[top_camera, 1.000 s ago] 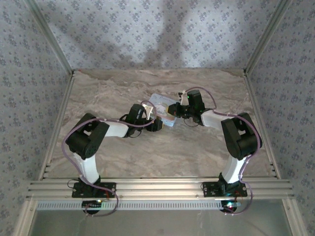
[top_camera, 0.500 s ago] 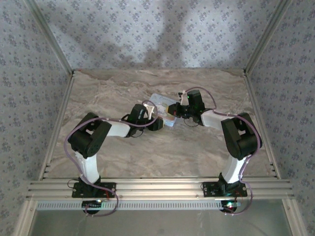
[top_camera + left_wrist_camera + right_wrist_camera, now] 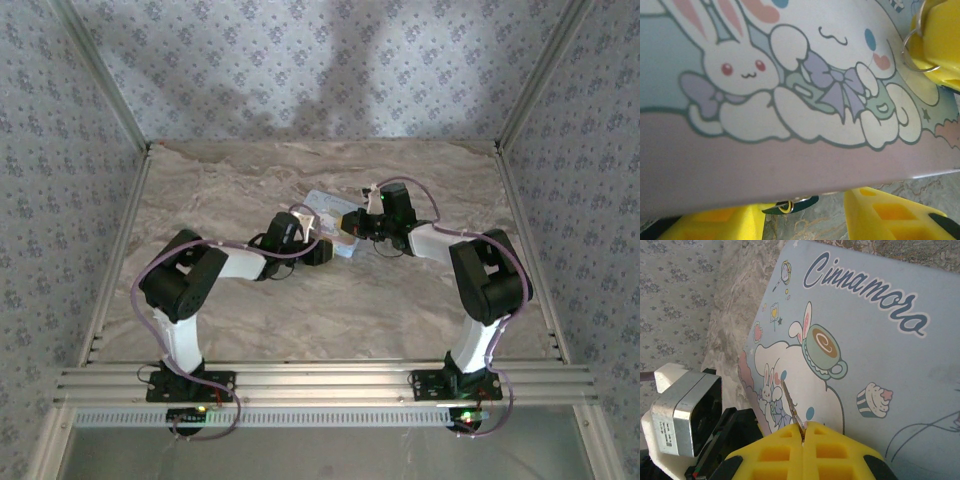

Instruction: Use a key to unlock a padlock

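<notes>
Top external: which arm is nearer the lock?
— Left gripper [image 3: 322, 243] and right gripper [image 3: 352, 226] are seen meeting at the tin [image 3: 325, 205] on the bench [image 3: 250, 180].

Left wrist?
— Its fingers [image 3: 890, 215] are spread. A dark piece, likely the padlock [image 3: 790, 205], is glimpsed between them under the tin's edge.

Right wrist?
— The key [image 3: 790, 402] is pinched, its blade aimed leftward.

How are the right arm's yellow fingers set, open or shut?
Shut. On the right gripper the two yellow fingers press together, pinching a thin metal key that sticks out over the cartoon tin.
</notes>
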Motion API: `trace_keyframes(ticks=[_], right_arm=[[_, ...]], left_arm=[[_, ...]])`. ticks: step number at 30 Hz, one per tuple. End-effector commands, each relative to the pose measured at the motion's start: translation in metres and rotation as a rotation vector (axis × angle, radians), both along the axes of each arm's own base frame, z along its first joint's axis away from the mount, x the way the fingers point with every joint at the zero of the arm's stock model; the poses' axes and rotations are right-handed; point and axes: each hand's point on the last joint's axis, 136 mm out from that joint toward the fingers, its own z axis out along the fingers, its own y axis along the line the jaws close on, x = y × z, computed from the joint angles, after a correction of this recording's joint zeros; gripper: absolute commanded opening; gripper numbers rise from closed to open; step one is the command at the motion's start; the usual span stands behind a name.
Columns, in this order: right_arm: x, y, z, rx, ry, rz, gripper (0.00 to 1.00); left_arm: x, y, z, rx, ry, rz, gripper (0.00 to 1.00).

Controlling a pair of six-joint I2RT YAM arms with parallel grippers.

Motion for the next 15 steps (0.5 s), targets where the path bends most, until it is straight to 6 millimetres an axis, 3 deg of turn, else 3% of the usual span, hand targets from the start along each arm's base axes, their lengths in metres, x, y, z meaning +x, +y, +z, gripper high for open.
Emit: trace_keyframes(ticks=[1,15], right_arm=[[-0.018,-0.001,-0.033,-0.054,0.106,0.007,0.0],[-0.019,0.002,-0.034,-0.057,0.108,0.011,0.0]], left_arm=[[-0.001,-0.004,-0.001,-0.021,0.003,0.005,0.43],[0.002,-0.008,-0.013,-0.026,0.078,0.066,0.41]])
